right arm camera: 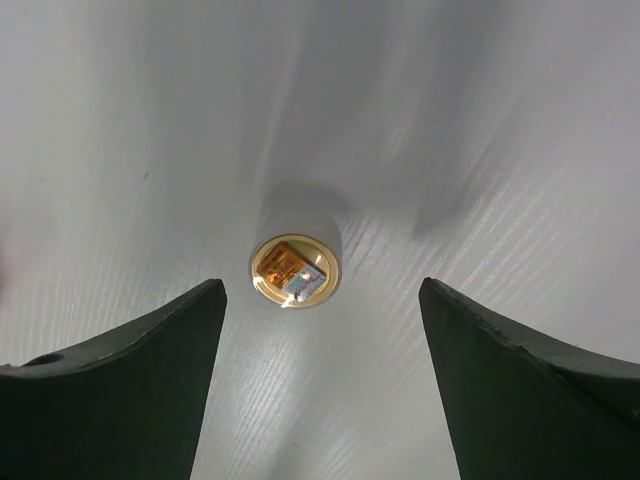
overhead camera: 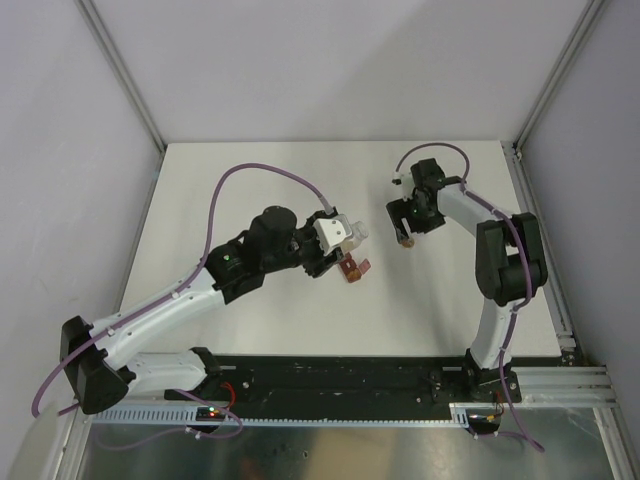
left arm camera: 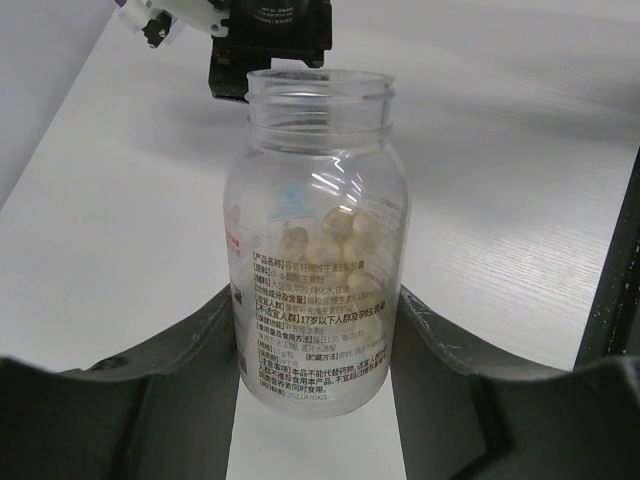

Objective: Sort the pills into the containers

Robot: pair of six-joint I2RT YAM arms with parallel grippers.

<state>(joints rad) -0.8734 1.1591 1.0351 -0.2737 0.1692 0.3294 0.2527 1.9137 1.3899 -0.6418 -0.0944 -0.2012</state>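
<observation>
- Left gripper (left arm camera: 318,305): jaws closed on the lower body of a clear pill bottle (left arm camera: 318,240). The grip is low on the body, probably so the open mouth stays free for pouring.
- Pills (left arm camera: 335,245): pale tablets, all inside the bottle, bunched mid-body rather than at the base. This suggests the bottle is tipped.
- Containers (overhead camera: 352,268): a dark red compartment strip flat on the counter (overhead camera: 250,180). The overhead view is too small to show whether any compartment holds a pill.
- The bottle is held just beyond the strip on its far side, near enough to pour from.
- Right gripper (right arm camera: 320,290): jaws wide open and gripping nothing. It hovers over a small round cream cap (right arm camera: 295,272), which stands to the right of the strip, well apart from it.
- The cap touches neither jaw. It shows something orange and silvery inside that cannot be identified.
- Judgement: sorting has not yet begun.
</observation>
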